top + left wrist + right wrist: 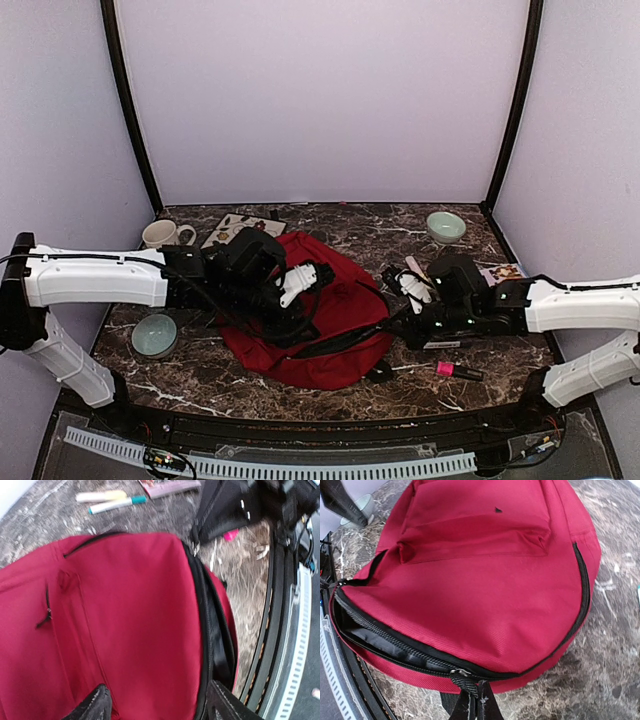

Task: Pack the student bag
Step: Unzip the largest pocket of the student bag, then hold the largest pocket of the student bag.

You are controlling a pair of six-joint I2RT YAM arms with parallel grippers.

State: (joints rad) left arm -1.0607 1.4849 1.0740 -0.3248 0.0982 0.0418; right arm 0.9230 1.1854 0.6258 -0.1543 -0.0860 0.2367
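Centres on the student bag (330, 325), slumped flat in the middle of the marble table (400, 235) between the two arms, front pocket up, with the main zip (395, 647) parted along one rim: enough to bare a strip of black lining, not enough to load anything. Reads as the opening step, the mouth only part made and nothing visibly inside. Pinches the black zip pull (467, 685) at the bag's edge with the right gripper (477, 707), jaws closed tight on the tab. Hangs the left gripper (157, 707) just over the red front panel, jaws wide and holding nothing, fingers (95, 705) either side of bare cloth beside the zip track. Calls next, most likely, for a bracing hold: pin the fabric with the left so the soft shell does not drag along, then draw the pull round the curve of the track with the right to widen the mouth. Risks bunching the cloth or sliding the whole bag otherwise. Shows likely cargo lying round about: a cream pen (100, 496), a teal-capped marker (117, 503) and a pinkish booklet (167, 486) beyond the bag, a pink marker (455, 370) near the right arm, a patterned card (240, 230) at the back. Shows also a mug (165, 235), a near bowl (155, 335) and a far bowl (445, 227), well apart from the bag.
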